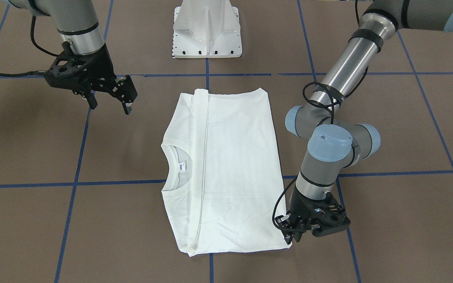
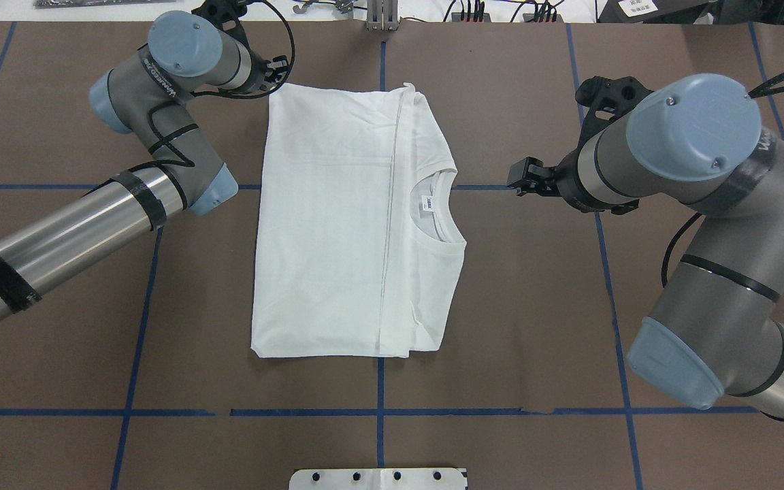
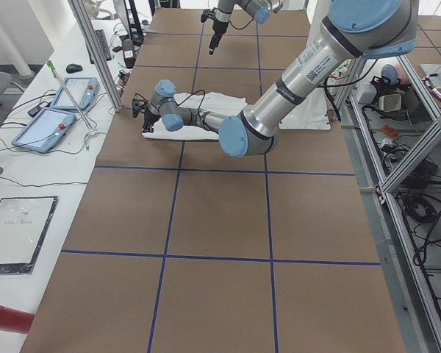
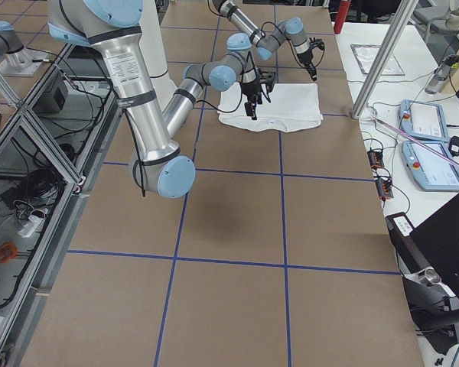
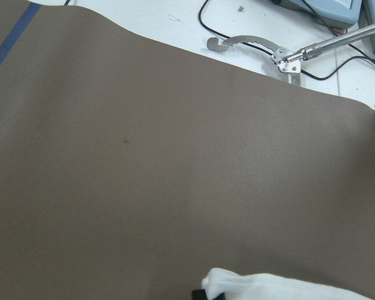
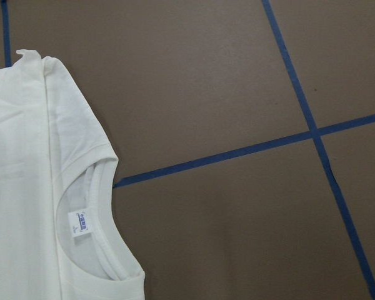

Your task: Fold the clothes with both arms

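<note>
The white T-shirt (image 1: 234, 169) lies flat and part-folded in the middle of the surface (image 1: 407, 220); the left claw (image 1: 292, 235) sits at its far left hem corner, nearly shut, so it should pinch all layers cleanly while the right claw (image 1: 110, 108), fingers apart, hovers clear at the right

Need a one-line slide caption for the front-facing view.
White shirt, partly folded, flat on the brown table; left gripper low at one corner, right gripper open and off it.
</note>
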`<control>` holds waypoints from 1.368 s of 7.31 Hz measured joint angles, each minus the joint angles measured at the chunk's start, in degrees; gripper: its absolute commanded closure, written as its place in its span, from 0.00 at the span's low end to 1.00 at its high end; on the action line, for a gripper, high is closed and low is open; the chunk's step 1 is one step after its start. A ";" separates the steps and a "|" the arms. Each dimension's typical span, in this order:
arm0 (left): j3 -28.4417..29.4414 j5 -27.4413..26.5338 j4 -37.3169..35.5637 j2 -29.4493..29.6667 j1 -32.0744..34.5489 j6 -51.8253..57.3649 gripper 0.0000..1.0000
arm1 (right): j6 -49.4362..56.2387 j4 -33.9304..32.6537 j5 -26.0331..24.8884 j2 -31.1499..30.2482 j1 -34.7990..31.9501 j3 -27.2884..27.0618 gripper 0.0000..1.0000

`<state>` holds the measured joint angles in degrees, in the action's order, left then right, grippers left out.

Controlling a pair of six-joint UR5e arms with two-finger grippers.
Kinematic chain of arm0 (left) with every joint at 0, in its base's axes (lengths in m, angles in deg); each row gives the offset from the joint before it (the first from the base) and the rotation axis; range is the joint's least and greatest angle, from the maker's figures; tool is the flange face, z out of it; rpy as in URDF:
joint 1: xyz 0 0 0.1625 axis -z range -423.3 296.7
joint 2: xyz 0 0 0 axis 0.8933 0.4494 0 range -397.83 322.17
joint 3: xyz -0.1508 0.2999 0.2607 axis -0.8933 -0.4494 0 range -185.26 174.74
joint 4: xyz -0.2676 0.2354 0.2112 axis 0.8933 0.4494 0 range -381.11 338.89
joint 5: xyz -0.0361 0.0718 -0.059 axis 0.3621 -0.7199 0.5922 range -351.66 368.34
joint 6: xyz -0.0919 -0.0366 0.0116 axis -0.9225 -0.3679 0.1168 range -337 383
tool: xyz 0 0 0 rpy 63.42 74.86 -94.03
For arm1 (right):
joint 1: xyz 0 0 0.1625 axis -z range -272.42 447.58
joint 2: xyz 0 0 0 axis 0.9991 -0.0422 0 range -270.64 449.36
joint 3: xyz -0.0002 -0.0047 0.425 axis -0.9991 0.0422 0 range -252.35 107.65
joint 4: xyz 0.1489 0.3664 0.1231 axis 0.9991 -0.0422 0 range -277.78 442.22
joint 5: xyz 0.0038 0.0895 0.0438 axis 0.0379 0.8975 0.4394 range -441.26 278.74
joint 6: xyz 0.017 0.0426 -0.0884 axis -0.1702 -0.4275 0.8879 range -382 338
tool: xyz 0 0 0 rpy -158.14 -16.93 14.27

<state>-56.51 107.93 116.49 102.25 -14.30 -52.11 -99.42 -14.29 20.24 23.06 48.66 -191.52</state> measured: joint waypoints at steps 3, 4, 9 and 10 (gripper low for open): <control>-11.28 6.93 -0.48 -8.85 4.62 4.96 0.42 | 0.26 -0.08 -0.96 4.29 4.35 1.90 0.00; -15.08 8.68 -0.56 -12.16 6.14 7.46 0.42 | 0.68 -0.20 -2.19 6.61 6.60 3.49 0.00; -21.67 11.81 -0.30 -20.68 8.65 14.50 0.42 | 15.08 -1.11 -1.51 19.59 14.34 18.23 0.00; -21.69 11.82 -0.08 -21.30 8.67 14.65 0.41 | 18.60 -1.26 -0.67 22.31 14.54 22.82 0.00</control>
<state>-78.19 119.75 116.40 80.96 -5.64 -37.46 -80.81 -15.55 19.57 45.37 63.20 -168.70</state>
